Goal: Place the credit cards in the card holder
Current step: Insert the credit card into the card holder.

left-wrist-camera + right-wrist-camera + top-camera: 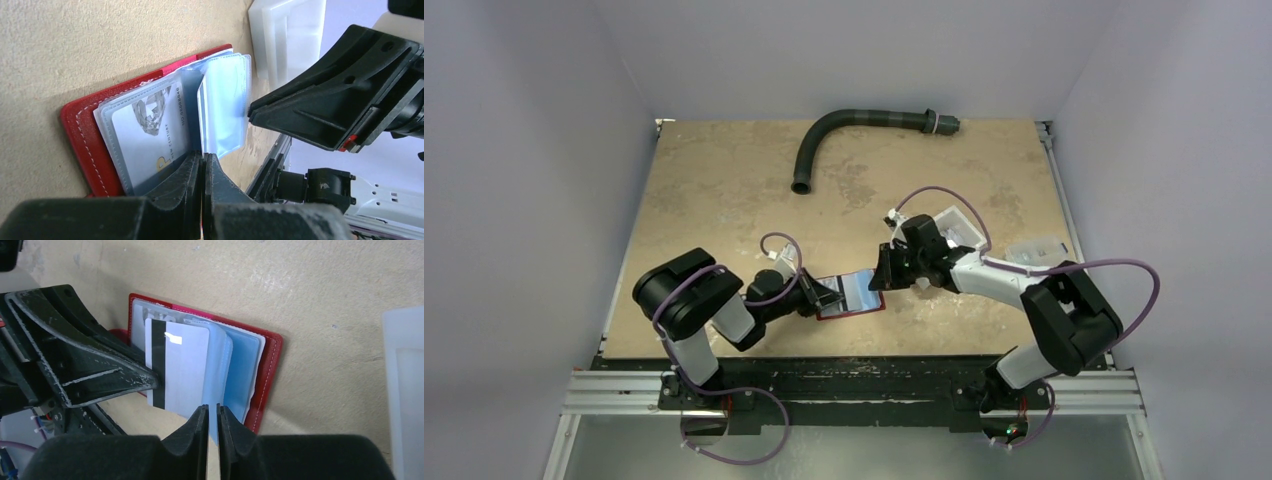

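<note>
Tan table (724, 180), red card holder (849, 297) lying open mid-table; left hand (202, 162) pressed together on its floppy clear sleeves (225, 110), right hand (212, 412) a slit apart, perhaps nipping one; the striped credit card (180, 367) there looks stiff, slick, so take its short edge

Table (724, 190) with card holder (854, 292), hose (824, 135), bin (956, 222)
</note>
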Available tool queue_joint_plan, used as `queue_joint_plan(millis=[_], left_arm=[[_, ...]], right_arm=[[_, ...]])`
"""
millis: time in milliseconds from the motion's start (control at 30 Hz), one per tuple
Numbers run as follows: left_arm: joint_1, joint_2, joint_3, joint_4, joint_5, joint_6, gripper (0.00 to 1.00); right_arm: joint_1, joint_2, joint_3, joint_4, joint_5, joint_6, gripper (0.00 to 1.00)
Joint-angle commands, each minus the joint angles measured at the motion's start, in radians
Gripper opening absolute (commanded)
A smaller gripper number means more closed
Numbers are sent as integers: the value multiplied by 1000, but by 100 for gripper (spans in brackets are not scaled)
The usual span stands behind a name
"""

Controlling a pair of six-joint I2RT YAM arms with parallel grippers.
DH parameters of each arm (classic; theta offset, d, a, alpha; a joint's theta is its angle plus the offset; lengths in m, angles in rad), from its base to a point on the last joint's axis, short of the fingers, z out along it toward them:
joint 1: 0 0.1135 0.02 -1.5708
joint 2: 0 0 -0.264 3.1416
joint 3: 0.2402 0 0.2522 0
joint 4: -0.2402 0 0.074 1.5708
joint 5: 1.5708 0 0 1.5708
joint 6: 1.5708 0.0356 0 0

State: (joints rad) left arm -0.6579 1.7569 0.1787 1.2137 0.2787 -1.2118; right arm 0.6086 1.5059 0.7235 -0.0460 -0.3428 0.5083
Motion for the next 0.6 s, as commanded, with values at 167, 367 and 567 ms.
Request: queue_joint_plan(millis=[167,367,567], left_arm=[[-37,7,40,-24,-114,37,0],[-122,12,189,-228,-165,96,0],[-132,-88,281,-565,-203,185,3]], right_arm=[[3,39,-82,116,3,53,26],[5,49,-99,152,-14,61,26],[3,-7,-85,79,18,24,26]])
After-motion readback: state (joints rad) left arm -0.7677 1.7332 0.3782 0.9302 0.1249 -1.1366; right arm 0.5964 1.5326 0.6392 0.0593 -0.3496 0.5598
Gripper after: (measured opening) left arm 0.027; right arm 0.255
